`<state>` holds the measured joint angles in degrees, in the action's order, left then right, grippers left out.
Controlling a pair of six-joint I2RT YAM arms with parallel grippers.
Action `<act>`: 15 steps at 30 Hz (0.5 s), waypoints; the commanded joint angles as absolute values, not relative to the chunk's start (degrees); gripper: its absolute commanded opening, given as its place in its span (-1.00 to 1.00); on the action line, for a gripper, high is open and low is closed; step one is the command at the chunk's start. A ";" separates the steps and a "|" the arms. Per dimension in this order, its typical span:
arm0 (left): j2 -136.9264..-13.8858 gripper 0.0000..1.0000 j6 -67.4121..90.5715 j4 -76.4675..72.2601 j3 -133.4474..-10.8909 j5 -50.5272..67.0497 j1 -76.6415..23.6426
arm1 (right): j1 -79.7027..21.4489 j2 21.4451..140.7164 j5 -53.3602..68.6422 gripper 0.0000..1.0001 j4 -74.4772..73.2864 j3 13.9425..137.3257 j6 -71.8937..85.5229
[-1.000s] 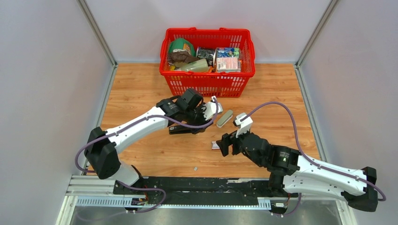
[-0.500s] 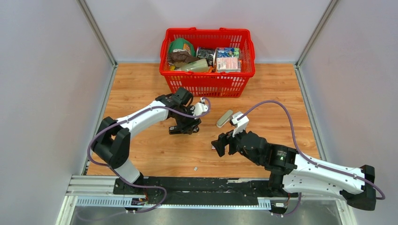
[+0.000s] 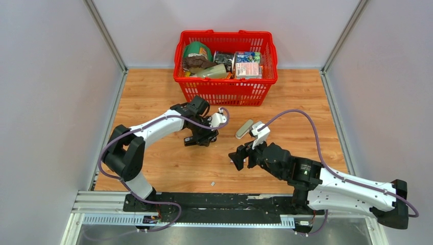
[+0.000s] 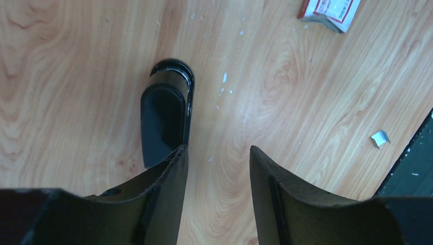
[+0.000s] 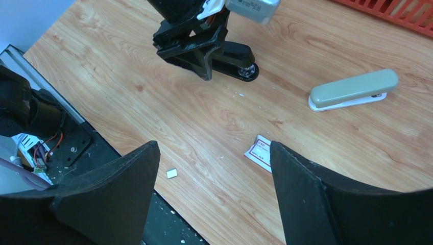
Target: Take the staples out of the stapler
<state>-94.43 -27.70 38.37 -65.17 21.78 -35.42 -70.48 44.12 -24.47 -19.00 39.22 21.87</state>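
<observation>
Stapler axis: we see the stapler (image 4: 166, 102) lying flat on the table (image 3: 153, 92). Its long axis runs away from the left fingers, and the rounded end points toward the beige stapler (image 5: 355, 89).
Stapler make: glossy black, slim, with a rounded nose and a smooth arched top.
Stapler place: mid-table, in front of the red basket (image 3: 224, 84), well apart from the printed box (image 5: 260, 152).
Left gripper (image 4: 218, 153): its jaws stand partly apart over bare wood and grip nothing. One finger overlaps the stapler's near end.
Right gripper (image 5: 213, 153): we see it spread wide, empty, above the box.
Staples (image 4: 380, 138): a tiny silvery-grey piece lies near the front edge.
Table make: pale wood grain, matte.
</observation>
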 commanded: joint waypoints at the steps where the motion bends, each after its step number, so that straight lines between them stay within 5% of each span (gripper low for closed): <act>1: -95.62 0.11 -30.76 40.59 -71.27 21.53 -35.16 | -70.58 44.30 -24.43 0.64 -15.56 39.02 20.66; 13: -101.32 0.22 -33.13 44.64 -76.99 13.11 -35.24 | -70.49 45.70 -24.43 0.70 -15.12 39.38 20.74; 15: -103.00 0.37 -33.31 45.70 -78.05 12.66 -35.16 | -70.49 45.62 -24.52 0.71 -15.20 39.29 20.83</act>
